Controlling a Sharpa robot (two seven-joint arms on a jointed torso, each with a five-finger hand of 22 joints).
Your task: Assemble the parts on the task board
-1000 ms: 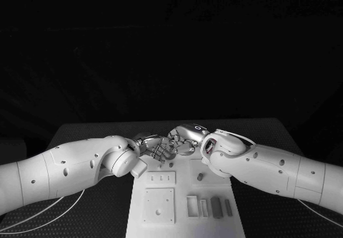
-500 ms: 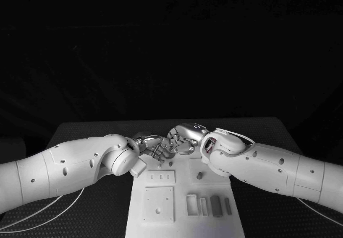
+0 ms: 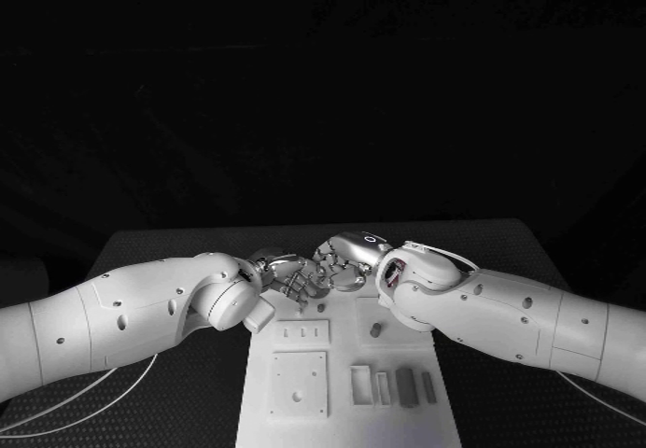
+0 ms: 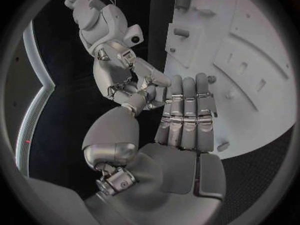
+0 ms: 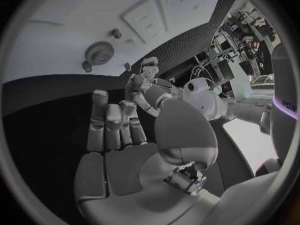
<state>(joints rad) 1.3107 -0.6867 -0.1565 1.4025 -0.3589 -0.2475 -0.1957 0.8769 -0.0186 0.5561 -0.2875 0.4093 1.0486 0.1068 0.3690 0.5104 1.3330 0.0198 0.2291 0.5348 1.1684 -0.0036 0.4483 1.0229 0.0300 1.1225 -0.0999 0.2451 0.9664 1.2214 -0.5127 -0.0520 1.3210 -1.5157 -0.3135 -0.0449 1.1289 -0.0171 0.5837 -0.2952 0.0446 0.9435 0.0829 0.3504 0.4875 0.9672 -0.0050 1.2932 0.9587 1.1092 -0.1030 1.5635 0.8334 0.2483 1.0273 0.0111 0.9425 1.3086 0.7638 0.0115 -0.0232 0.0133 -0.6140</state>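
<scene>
left robot hand (image 3: 294,277) edged a touch further in toward right robot hand (image 3: 347,262) over far end of task board (image 3: 347,411), fingertips now closer together, right barely shifted

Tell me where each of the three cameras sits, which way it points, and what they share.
Head view: on the robot's head, looking down at the task board; both arms enter, left hand and right hand meeting.
Left wrist view: behind the left hand, facing the task board; right hand beyond.
Right wrist view: behind the right hand, facing the task board with a gear.
Shared: the task board and both hands.
</scene>
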